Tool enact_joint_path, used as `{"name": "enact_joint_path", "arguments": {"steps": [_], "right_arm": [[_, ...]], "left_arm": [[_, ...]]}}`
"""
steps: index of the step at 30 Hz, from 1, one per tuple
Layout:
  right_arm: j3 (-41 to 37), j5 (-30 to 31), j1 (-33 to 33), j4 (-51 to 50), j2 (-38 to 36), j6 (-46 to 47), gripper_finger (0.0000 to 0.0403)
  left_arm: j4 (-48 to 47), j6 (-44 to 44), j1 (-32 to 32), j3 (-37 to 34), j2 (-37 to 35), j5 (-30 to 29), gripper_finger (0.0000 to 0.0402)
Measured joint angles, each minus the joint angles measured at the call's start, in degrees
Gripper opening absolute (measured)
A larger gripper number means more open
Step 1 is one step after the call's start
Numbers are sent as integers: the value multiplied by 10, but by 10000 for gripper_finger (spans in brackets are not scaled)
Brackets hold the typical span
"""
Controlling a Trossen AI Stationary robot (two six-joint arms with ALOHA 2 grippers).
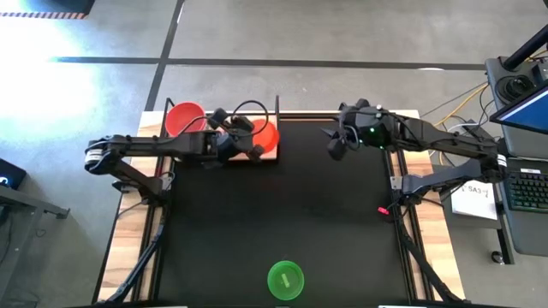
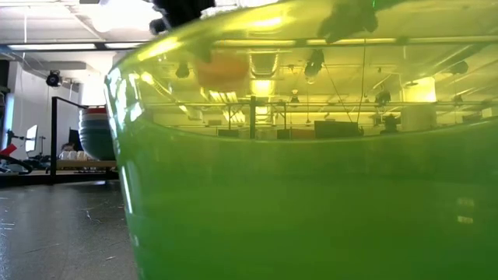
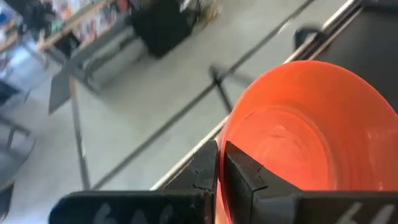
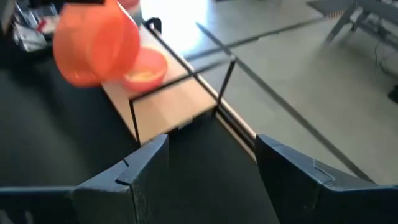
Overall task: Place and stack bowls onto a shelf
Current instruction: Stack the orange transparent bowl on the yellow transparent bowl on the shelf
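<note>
1. Left gripper (image 3: 219, 171): fingers clamped on the rim of an orange-red bowl (image 3: 298, 137), which it holds above the shelf (image 1: 272, 154) at the table's (image 1: 282, 214) far edge.
2. Right gripper (image 4: 211, 168): fingers spread wide, grasping nothing, hovering over the far right of the table, beside the shelf.
3. Shelf: light wood with thin black posts; a second red bowl (image 1: 185, 118) rests at its left end.
4. Green bowl (image 1: 285, 279): alone near the table's front edge, well apart from the shelf; it fills the low view.
</note>
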Motion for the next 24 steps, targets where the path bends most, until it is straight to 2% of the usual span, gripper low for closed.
{"name": "enact_joint_path", "arguments": {"steps": [4,8,11,15,24], "right_arm": [[0,0,0,-42,-4,13,226],[-4,0,0,-52,-3,25,226],[-8,0,0,-52,-3,32,226],[-14,0,0,-53,-3,33,226],[-29,0,0,-51,-3,32,226]], "left_arm": [[-89,-72,24,0,-5,0,0],[-104,-112,66,-7,2,0,0],[-102,-128,103,-25,9,10,0],[-85,-138,150,-60,10,66,0],[1,-130,203,-127,10,103,0]]}}
